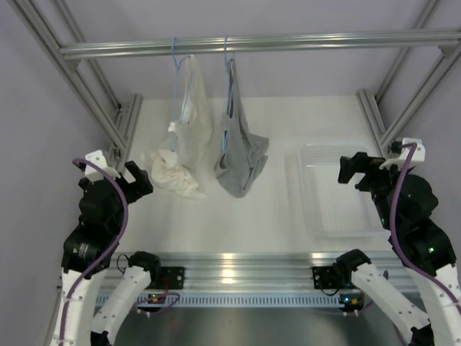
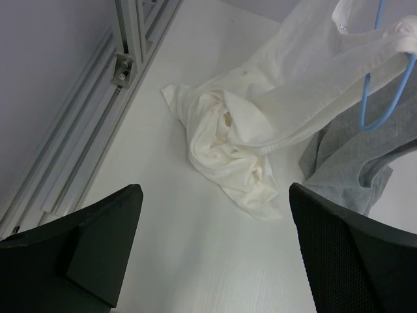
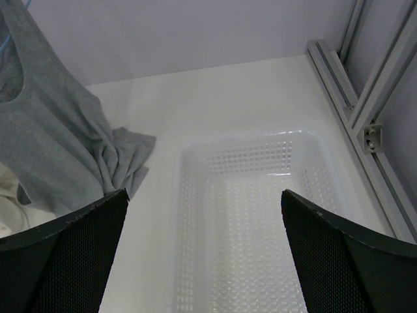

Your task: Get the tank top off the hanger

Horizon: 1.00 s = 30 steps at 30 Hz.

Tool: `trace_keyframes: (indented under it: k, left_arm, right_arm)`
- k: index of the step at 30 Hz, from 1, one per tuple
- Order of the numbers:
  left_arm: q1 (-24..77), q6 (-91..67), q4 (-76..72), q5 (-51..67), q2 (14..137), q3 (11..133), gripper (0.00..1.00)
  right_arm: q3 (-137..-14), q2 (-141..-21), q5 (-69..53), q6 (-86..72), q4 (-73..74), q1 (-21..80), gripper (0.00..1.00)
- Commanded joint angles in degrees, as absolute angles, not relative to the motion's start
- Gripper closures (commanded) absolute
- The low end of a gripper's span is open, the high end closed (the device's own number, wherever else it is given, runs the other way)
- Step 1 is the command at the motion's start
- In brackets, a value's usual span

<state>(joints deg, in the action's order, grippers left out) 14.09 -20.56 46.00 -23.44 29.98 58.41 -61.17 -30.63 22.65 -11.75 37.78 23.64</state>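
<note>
The grey tank top (image 1: 241, 155) hangs on a light-blue wire hanger (image 1: 229, 83) hooked over the aluminium rail, and its lower end bunches on the white table. It also shows in the left wrist view (image 2: 352, 163) and in the right wrist view (image 3: 58, 143). My left gripper (image 1: 131, 180) is open and empty, raised at the left, in front of the white garment; its jaws stand wide apart (image 2: 215, 195). My right gripper (image 1: 353, 169) is open and empty above the basket, well right of the tank top, jaws wide apart (image 3: 205, 195).
A white garment (image 1: 184, 137) hangs on a second blue hanger (image 2: 384, 91) just left of the tank top and piles on the table (image 2: 228, 143). A clear perforated basket (image 1: 335, 194) sits at the right (image 3: 260, 215). Aluminium frame posts (image 1: 79, 86) flank both sides.
</note>
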Motion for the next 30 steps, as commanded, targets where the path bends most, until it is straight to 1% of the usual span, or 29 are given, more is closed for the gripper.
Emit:
trace_keyframes:
  k: [1,6,8,9,12,13,14,15,16,17,18,19,20,21,22,24,26,30]
  left_arm:
    - [14.33,-19.25,45.09,-22.77,32.07,63.62,0.01]
    - [14.33,-17.85,46.23,-20.49,34.89,73.80,0.01]
    - [14.33,-17.75,46.32,-16.45,37.78,77.67,0.01]
    - [14.33,-17.75,46.32,-14.26,39.36,82.13,0.01]
    - [14.33,-19.77,47.37,-3.63,49.10,90.24,0.01]
    - [14.33,-20.56,47.37,-0.82,54.70,95.31,0.01]
    - [14.33,-21.61,47.20,4.86,57.54,97.97,0.01]
    - [14.33,-23.19,47.20,7.10,60.79,101.04,0.01]
    - [15.63,-23.81,47.20,8.77,66.56,107.16,0.01]
    - [18.08,-24.08,47.11,8.70,68.97,110.10,0.01]
    - [21.76,-22.60,47.72,0.52,71.87,113.17,0.01]
    - [30.58,-21.11,48.16,-6.26,77.29,116.25,0.01]
    - [33.89,-19.70,48.77,-11.20,80.21,121.93,0.01]
    - [35.49,-18.47,49.74,-15.95,83.38,124.60,0.01]
    - [35.94,-18.54,50.96,-16.17,88.28,126.63,0.01]
    - [36.12,-18.54,50.98,-16.87,91.65,128.49,0.01]
    - [36.91,-17.76,50.98,-19.15,95.53,129.37,0.04]
    - [37.18,-15.66,50.63,-21.70,99.92,129.38,0.20]
  right_arm:
    - [-63.02,-29.53,24.17,-11.43,38.76,24.35,0.01]
    - [-63.10,-29.09,25.49,-12.30,38.67,24.26,0.01]
    - [-63.19,-29.35,24.97,-12.74,38.58,24.26,0.01]
    - [-63.19,-29.70,24.61,-13.09,38.50,24.26,0.01]
    - [-63.28,-32.51,21.98,-13.45,38.50,24.26,0.01]
    - [-63.28,-33.48,21.28,-13.62,38.50,24.34,0.01]
    - [-63.28,-34.97,19.70,-13.62,38.50,24.26,0.01]
    - [-63.19,-35.50,19.34,-13.71,38.50,24.26,0.01]
    - [-62.85,-35.86,18.90,-13.80,38.50,24.34,0.01]
    - [-62.67,-36.12,18.72,-13.89,38.50,24.35,0.01]
    - [-62.40,-36.12,18.46,-14.15,38.41,24.35,0.01]
    - [-61.88,-35.95,18.28,-14.15,38.41,24.35,0.01]
    - [-61.61,-35.60,18.19,-14.24,38.41,24.26,0.01]
    - [-61.44,-35.42,18.11,-14.41,38.41,24.26,0.01]
    - [-61.35,-35.25,18.11,-14.33,38.41,24.26,0.01]
    - [-61.26,-34.54,17.49,-14.59,38.41,24.26,0.01]
    - [-61.26,-33.67,16.70,-14.68,38.41,24.34,0.01]
    - [-60.91,-32.61,14.59,-14.15,38.41,24.34,0.01]
